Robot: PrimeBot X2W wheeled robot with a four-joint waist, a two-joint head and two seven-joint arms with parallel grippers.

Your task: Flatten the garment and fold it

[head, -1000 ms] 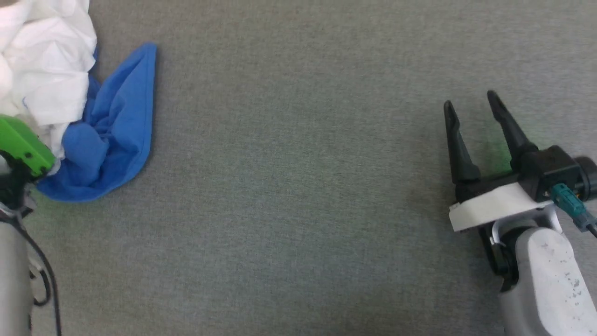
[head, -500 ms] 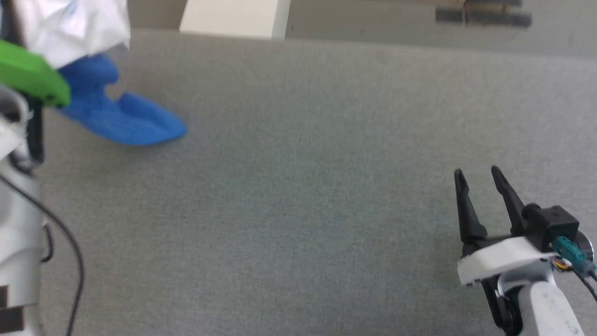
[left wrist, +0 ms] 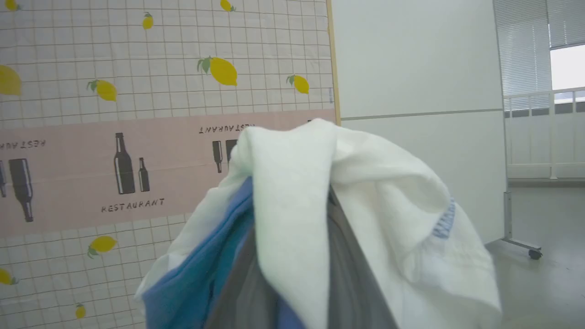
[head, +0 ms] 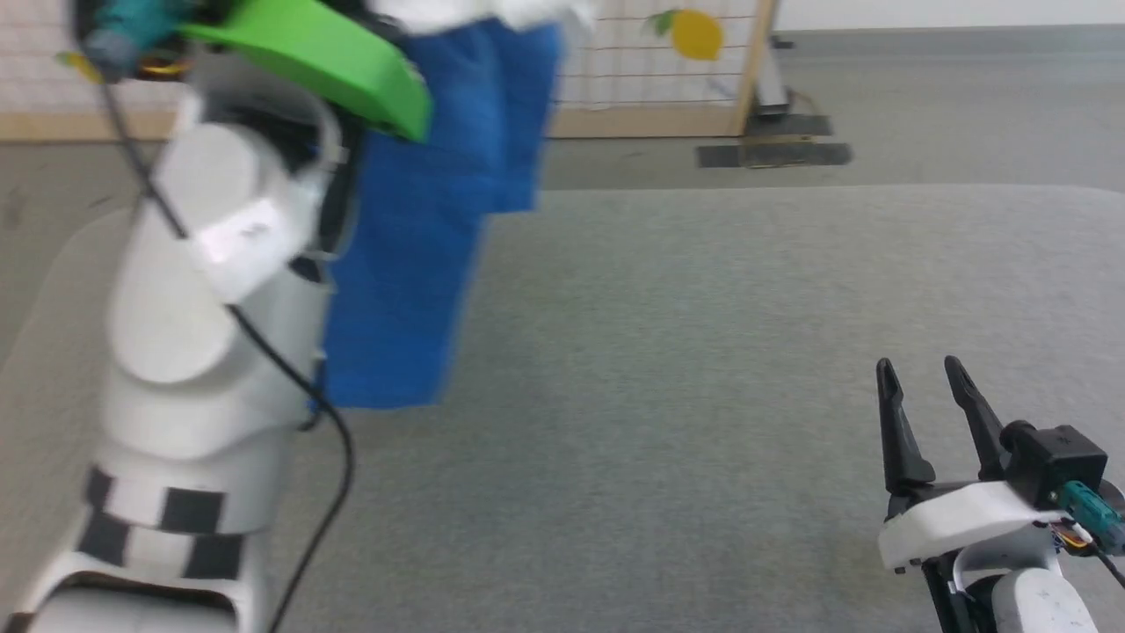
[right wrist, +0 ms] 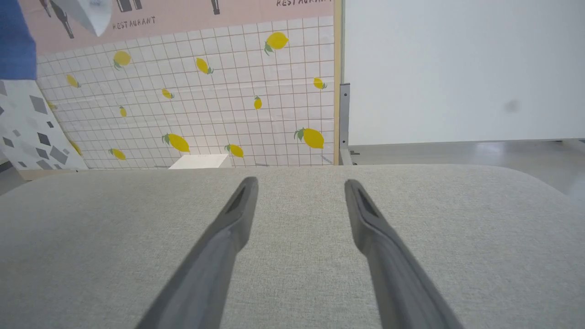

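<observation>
The left gripper (left wrist: 292,214) is gripping the garment (head: 413,290) up in the air. A fold of white cloth is running between its two grey fingers (left wrist: 347,278), and the rest is draping over them. In the head view the raised left arm (head: 202,290) is standing over the left side of the grey padded table (head: 703,352). A blue sleeve is hanging straight down beside the arm, over the table's far left part. Whether the sleeve's lower end is touching the surface cannot be told from there. The right wrist view is catching the blue cloth in its upper left corner, well above the table's far edge.

The left wrist view is showing a faint blue print (left wrist: 443,221) on the white cloth, too blurred to read. The right gripper (head: 919,365) is hovering near the table's near right corner, well apart from the garment. Its fingers are standing wide apart with nothing between them.

A black cable (head: 290,369) is looping down the left arm. Beyond the far edge a lemon-print screen (head: 668,61) is standing, and a white box (right wrist: 199,161) is sitting at its foot
</observation>
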